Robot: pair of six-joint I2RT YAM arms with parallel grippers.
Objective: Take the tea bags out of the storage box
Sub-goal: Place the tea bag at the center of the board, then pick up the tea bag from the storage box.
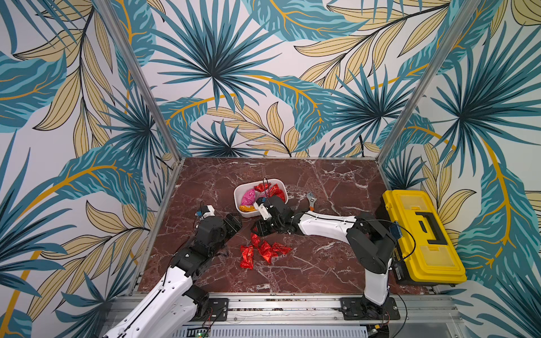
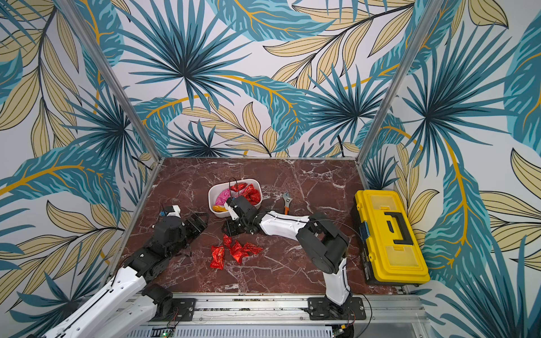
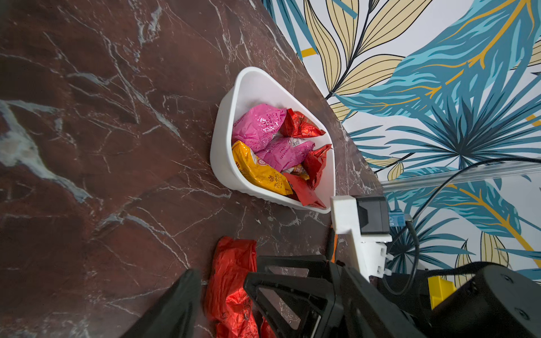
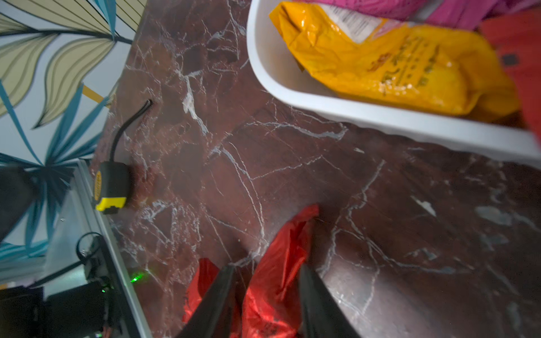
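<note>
We record the storage box point(image 1: 246, 186), a white lidless tub, upright on the counter point(image 1: 328, 199). It holds crinkled foil tea bags point(image 1: 275, 191) in red, pink and orange-yellow. Several red ones lie clustered on the counter near the box, apart from it.

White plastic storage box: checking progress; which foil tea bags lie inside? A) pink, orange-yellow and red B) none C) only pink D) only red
A: the shallow white plastic storage box holds pink foil tea bags, an orange-yellow tea bag and red tea bags.
</note>
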